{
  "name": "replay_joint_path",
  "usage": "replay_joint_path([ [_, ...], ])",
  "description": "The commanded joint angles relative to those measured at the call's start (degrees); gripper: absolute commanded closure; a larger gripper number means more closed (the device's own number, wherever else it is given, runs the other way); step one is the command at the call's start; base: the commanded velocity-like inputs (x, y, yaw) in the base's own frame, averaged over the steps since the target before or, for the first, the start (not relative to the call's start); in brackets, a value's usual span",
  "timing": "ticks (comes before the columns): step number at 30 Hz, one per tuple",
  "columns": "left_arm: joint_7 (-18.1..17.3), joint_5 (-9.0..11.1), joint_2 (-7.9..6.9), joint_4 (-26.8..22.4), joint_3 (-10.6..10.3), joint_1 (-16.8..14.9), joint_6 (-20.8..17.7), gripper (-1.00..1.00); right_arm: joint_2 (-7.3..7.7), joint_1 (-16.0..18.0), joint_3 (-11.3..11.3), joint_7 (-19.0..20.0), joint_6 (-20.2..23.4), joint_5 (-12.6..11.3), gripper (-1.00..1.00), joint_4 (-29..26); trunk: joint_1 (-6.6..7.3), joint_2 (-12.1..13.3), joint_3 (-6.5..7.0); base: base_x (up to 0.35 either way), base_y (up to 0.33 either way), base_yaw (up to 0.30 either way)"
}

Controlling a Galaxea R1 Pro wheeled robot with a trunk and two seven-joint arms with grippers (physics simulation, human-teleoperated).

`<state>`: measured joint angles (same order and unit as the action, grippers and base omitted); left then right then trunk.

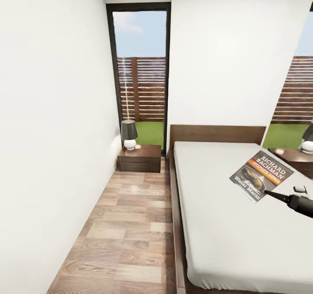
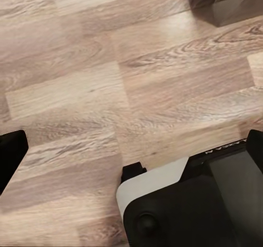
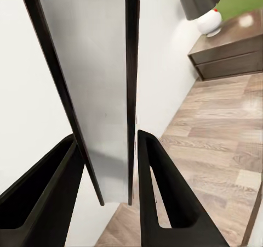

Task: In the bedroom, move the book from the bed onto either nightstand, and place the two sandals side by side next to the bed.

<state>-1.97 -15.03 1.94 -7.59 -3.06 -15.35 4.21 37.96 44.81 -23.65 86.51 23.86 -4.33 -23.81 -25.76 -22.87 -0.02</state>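
Head view: the right gripper [image 1: 266, 192] is pinching the book [image 1: 262, 175] by one edge above the bed [image 1: 226, 233]; that thin grip risks it slipping.

A pale brown wood-plank floor [image 1: 126, 237] fills the lower left of the head view beneath plain white walls [image 1: 52, 111], while a tall dark-framed glass door [image 1: 140, 72] at upper centre shows a slatted brown fence [image 1: 143, 89], green grass [image 1: 150, 133] and blue sky.
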Motion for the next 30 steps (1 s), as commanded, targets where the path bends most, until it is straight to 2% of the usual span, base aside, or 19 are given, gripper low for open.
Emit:
replay_joint_path([
  [1, 0.0, -0.2, -0.01, 0.1, -0.3, 0.0, 0.2, -1.00, 0.01, 0.0, -0.2, 0.2, 0.6, -0.1, 1.00, 0.0, -0.02, 0.0, -0.02, 0.000, 0.035, 0.288],
  [23, 0.0, -0.2, -0.09, 0.1, -0.3, 0.0, 0.2, -1.00, 0.01, 0.0, -0.3, 0.2, 0.6, -0.1, 1.00, 0.0, -0.02, 0.0, -0.03, 0.079, 0.147, 0.287],
  [30, 0.0, -0.3, -0.10, 0.1, -0.3, 0.0, 0.2, -1.00, -0.04, 0.0, -0.6, 0.5, 0.4, -0.5, 1.00, 0.6, -0.02, 0.0, -0.05, 0.021, 0.063, 0.130],
])
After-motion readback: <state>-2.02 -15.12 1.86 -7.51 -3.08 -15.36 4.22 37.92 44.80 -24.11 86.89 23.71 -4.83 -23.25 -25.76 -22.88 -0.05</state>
